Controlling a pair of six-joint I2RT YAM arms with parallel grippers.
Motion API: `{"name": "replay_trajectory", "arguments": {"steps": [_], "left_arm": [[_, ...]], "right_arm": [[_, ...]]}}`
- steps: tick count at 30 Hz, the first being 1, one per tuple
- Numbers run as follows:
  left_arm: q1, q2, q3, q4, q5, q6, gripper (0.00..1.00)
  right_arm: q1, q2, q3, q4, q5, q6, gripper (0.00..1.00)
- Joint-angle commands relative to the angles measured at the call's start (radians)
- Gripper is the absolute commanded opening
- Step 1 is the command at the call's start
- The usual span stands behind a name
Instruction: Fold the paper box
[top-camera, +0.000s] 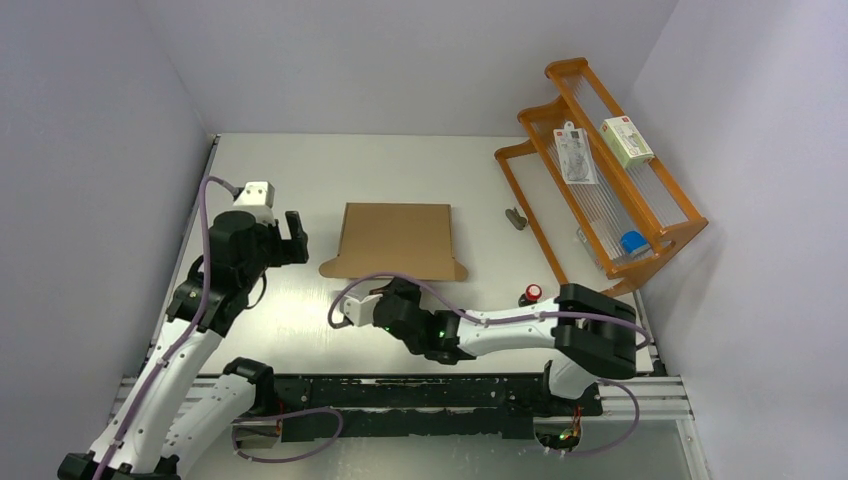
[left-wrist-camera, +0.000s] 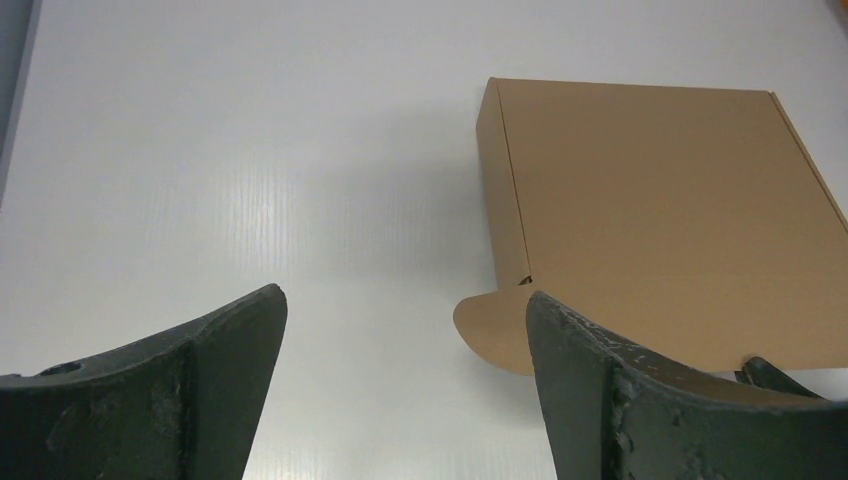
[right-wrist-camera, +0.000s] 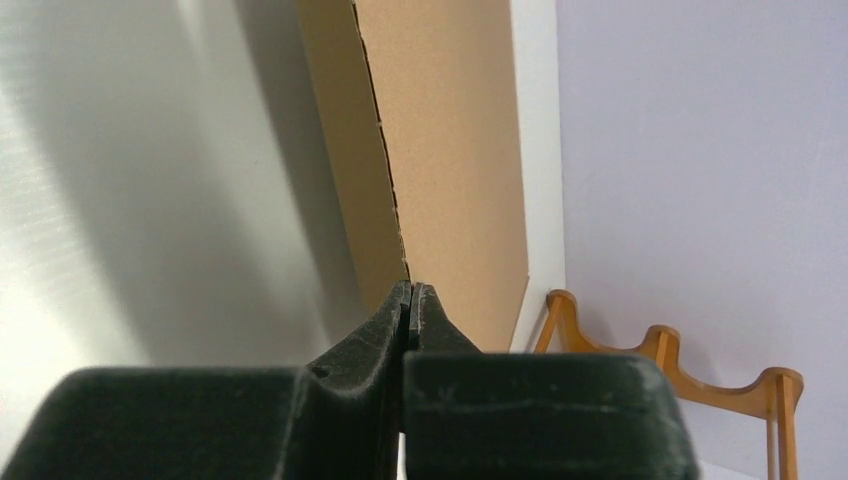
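Brown cardboard, the paper box lies on the desk, apart from the wooden rack. The left fingers gape; the right fingers, closed at its near flap, might slip and shove it.

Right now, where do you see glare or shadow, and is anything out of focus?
Top external: even light, mild sheen on the table, paper box sharp. Left wrist: pale glare streak on the table left of the box; left gripper dark. Right wrist: table glares at left, shadow beside the box, the shut right gripper soft.
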Motion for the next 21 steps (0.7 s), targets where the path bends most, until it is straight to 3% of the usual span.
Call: {"name": "replay_trajectory", "arguments": {"steps": [1,10,15,21], "left_arm": [[0.011,-0.022,0.029,-0.006,0.003,-0.006,0.94],[0.011,-0.011,0.168,-0.063,-0.008,0.03,0.95],[0.011,0.005,0.218,-0.076,-0.051,0.05,0.96],[0.011,0.02,0.263,-0.077,0.012,0.07,0.96]], "right_arm": [[0.005,-0.08,0.087,-0.144,-0.05,0.043,0.0],[-0.042,-0.163,0.332,-0.475,-0.225,0.092,0.0],[-0.144,-0.149,0.467,-0.617,-0.402,0.104,0.0],[-0.337,-0.115,0.583,-0.715,-0.673,0.103,0.0]]}}
